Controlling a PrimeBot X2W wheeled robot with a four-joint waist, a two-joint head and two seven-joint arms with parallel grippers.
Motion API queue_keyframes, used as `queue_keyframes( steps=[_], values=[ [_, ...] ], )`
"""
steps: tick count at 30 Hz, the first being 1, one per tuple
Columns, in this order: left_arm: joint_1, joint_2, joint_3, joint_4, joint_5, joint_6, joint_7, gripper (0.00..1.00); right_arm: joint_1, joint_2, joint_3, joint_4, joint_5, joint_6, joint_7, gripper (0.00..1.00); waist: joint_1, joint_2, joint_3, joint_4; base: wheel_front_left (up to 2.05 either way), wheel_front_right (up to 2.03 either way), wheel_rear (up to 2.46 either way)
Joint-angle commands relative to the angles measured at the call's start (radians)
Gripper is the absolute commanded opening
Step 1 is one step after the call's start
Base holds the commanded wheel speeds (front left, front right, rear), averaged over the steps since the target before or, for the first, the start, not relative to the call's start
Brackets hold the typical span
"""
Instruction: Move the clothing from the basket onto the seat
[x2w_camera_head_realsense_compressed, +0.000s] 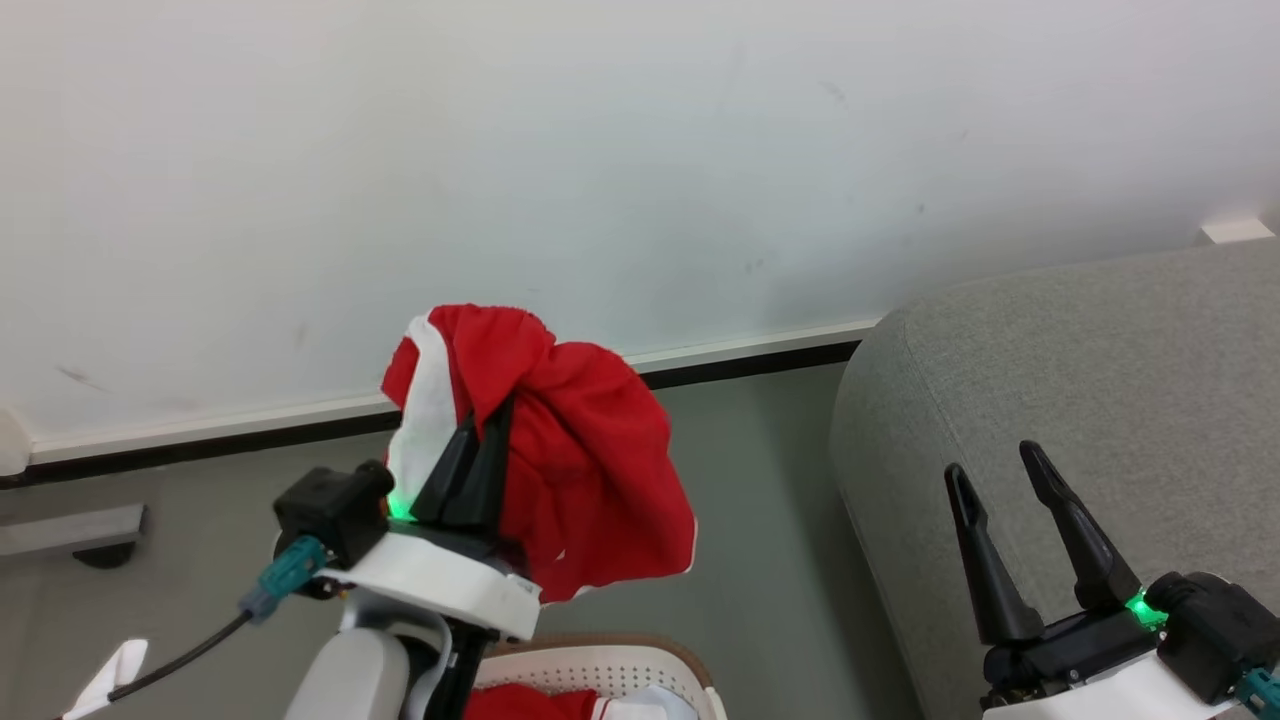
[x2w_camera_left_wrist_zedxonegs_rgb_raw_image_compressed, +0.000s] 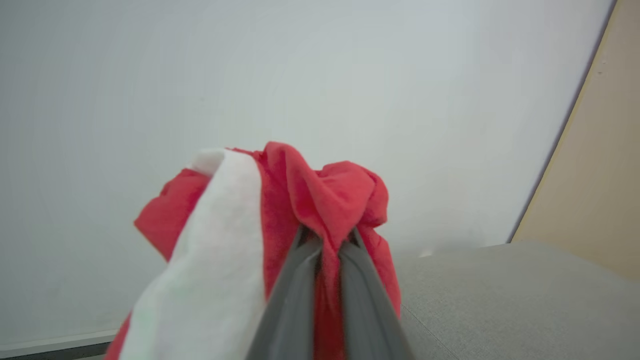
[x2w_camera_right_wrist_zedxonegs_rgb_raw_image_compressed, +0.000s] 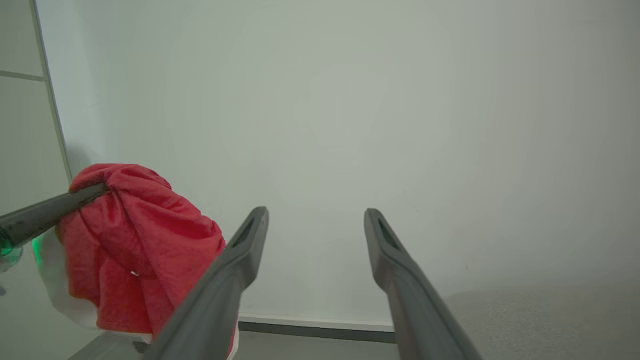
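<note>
A red garment with a white panel (x2w_camera_head_realsense_compressed: 570, 470) hangs bunched in the air above the basket, pinched by my left gripper (x2w_camera_head_realsense_compressed: 488, 420), which is shut on it. The left wrist view has the same garment (x2w_camera_left_wrist_zedxonegs_rgb_raw_image_compressed: 320, 200) draped over the closed fingers (x2w_camera_left_wrist_zedxonegs_rgb_raw_image_compressed: 295, 300). More red and white clothing (x2w_camera_head_realsense_compressed: 560, 705) lies in the cream basket (x2w_camera_head_realsense_compressed: 610, 668) at the bottom edge. The grey sofa (x2w_camera_head_realsense_compressed: 1100, 400) fills the right side, also grey sofa (x2w_camera_left_wrist_zedxonegs_rgb_raw_image_compressed: 500, 295). My right gripper (x2w_camera_head_realsense_compressed: 995, 465) stands open over the sofa's edge, holding nothing. In the right wrist view the open right gripper (x2w_camera_right_wrist_zedxonegs_rgb_raw_image_compressed: 315, 215) sits beside the held garment (x2w_camera_right_wrist_zedxonegs_rgb_raw_image_compressed: 140, 240).
A white wall with a white and dark skirting (x2w_camera_head_realsense_compressed: 700, 360) runs behind. Grey floor (x2w_camera_head_realsense_compressed: 760, 500) lies between basket and sofa. A grey bracket (x2w_camera_head_realsense_compressed: 70, 530) sits at the far left by the wall. A beige panel (x2w_camera_left_wrist_zedxonegs_rgb_raw_image_compressed: 595, 175) rises beyond the sofa.
</note>
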Motion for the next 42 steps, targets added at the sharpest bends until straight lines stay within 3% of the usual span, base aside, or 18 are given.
queue_keyframes(
  steps=[1,6,12,22,37,42],
  values=[
    [0.020,0.003,-0.003,-0.055,-0.015,0.004,0.021,0.00,0.016,-0.004,0.008,0.002,-0.002,-0.002,-0.003,1.00,0.0003,0.0000,-0.010,0.007,0.00,0.00,0.00],
    [0.052,0.004,-0.020,-0.181,-0.036,0.023,0.080,0.00,0.022,-0.007,0.040,0.004,0.003,-0.002,-0.003,1.00,0.0003,0.0000,-0.020,0.011,0.00,0.00,0.00],
    [0.079,0.007,-0.029,-0.234,-0.042,0.036,0.114,0.00,0.013,-0.018,0.081,0.004,0.021,-0.002,-0.003,1.00,0.0003,0.0000,-0.017,0.016,0.00,0.00,0.00],
    [0.084,0.006,-0.076,-0.229,-0.045,0.035,0.127,0.00,-0.050,-0.064,0.289,0.057,0.027,-0.002,-0.003,1.00,0.0003,0.0000,-0.012,0.052,0.00,0.00,0.00],
    [0.061,0.002,-0.308,-0.170,-0.100,0.016,0.121,0.00,-0.232,-0.018,0.507,0.340,-0.001,-0.002,-0.002,1.00,0.0003,0.0000,-0.038,0.196,0.00,0.00,0.00],
    [0.049,0.002,-0.392,-0.172,-0.125,0.025,0.119,0.00,-0.246,-0.005,0.506,0.404,0.001,-0.002,-0.002,1.00,0.0003,0.0000,-0.044,0.243,0.00,0.00,0.00]
  ],
)
